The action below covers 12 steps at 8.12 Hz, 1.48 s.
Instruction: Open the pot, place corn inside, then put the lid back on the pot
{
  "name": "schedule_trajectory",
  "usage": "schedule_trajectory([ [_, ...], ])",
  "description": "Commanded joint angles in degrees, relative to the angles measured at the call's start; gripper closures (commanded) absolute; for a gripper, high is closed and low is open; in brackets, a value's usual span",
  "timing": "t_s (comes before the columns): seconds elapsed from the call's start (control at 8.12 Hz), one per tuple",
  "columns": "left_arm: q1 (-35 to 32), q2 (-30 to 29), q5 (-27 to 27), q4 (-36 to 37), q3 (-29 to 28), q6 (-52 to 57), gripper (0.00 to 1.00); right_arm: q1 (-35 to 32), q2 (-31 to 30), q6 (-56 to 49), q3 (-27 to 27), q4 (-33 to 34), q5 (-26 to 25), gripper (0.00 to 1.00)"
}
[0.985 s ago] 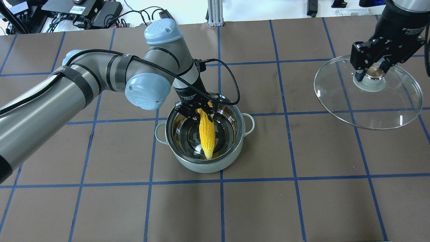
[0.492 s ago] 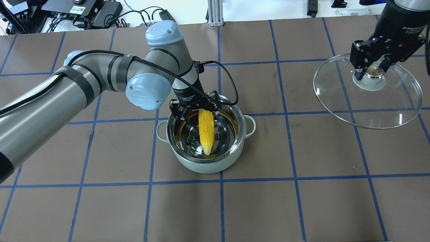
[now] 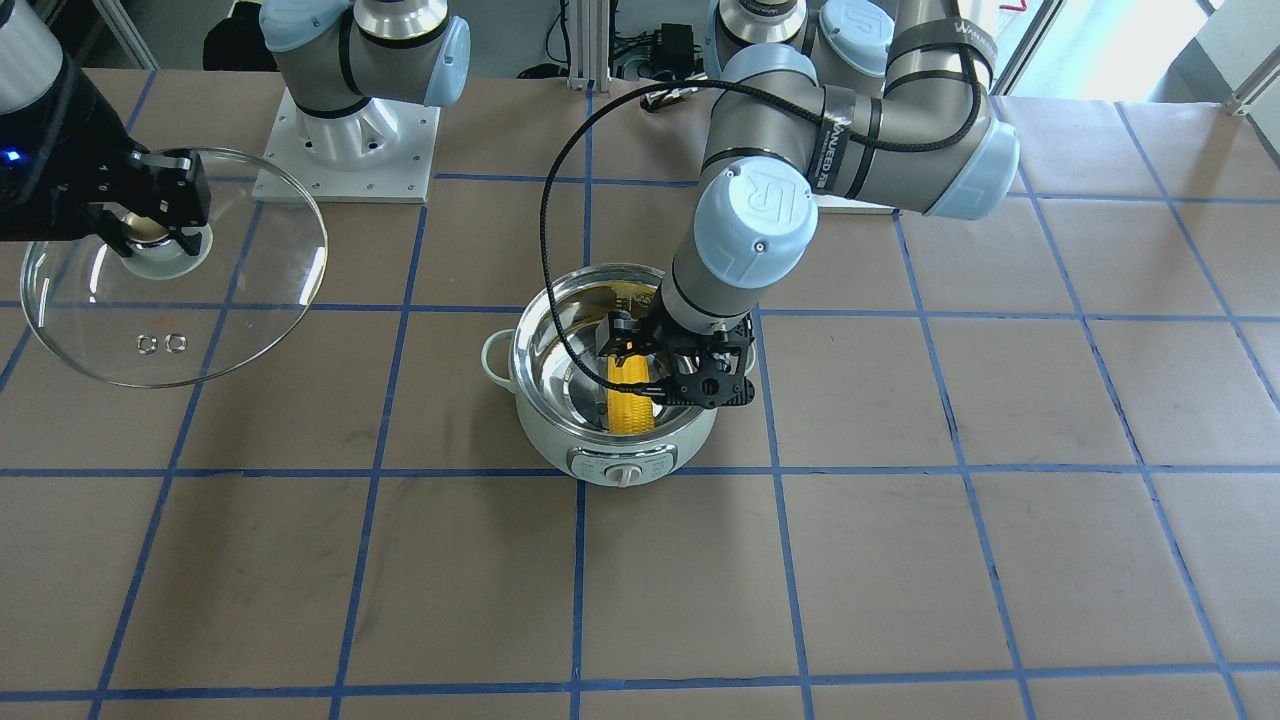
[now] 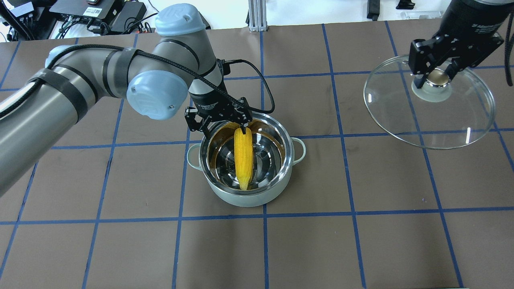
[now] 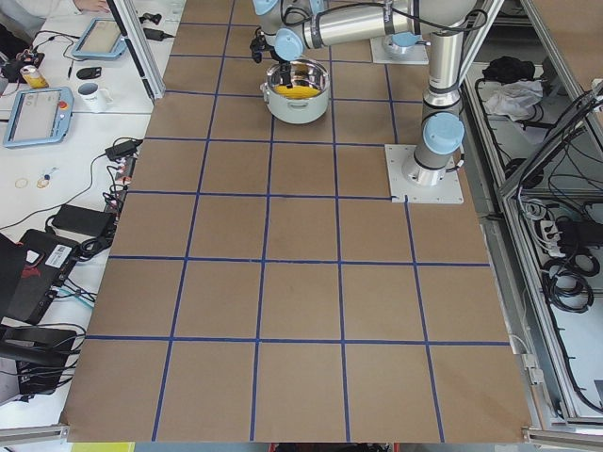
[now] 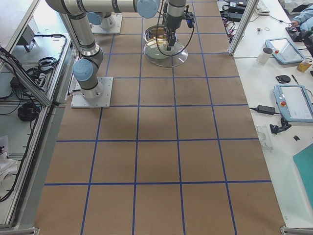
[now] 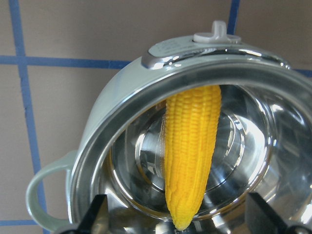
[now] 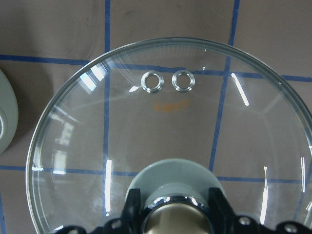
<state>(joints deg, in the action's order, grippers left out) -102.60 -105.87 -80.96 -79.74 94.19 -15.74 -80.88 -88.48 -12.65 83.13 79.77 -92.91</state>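
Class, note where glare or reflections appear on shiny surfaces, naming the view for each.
Right wrist view: streaks of glare cross the round clear glass lid. Overhead view: the steel wall of the mint-green pot reflects the bright yellow corn ear.

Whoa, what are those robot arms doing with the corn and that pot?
The corn lies inside the open pot. The left gripper hangs open over it, not gripping. The right gripper holds the glass lid by its knob, off to the side. The lid is not yet back on.
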Motion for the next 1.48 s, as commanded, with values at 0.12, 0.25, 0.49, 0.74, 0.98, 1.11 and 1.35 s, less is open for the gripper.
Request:
schedule_trajectory([
  [0.12,3.2,4.5,-6.4,-6.6,-5.0,0.9,0.00,-13.9,0.0,19.0,-0.2,0.3,1.7,1.00],
  [0.25,5.5,5.4,-6.7,-8.4,-7.2,4.2,0.00,-18.4,0.2,22.9,0.4,3.7,2.6,1.00],
  [0.49,9.1,7.1,-11.0,-11.4,-10.9,9.6,0.00,-24.9,2.9,33.7,0.6,9.3,4.6,1.00],
  [0.74,12.1,7.7,-11.9,-10.4,-13.4,12.6,0.00,-31.5,6.2,42.0,1.5,17.6,4.8,1.00],
  [0.98,12.8,8.3,-12.2,-10.5,-13.7,12.7,0.00,-35.2,8.8,47.4,2.0,24.6,4.9,1.00],
  [1.11,12.8,8.4,-11.6,-10.4,-13.7,12.8,0.00,-35.8,10.6,51.1,2.7,26.0,8.7,1.00],
  [1.35,12.8,8.6,-11.8,-10.4,-13.7,12.7,0.00,-37.2,13.0,52.2,5.3,31.2,9.9,1.00],
])
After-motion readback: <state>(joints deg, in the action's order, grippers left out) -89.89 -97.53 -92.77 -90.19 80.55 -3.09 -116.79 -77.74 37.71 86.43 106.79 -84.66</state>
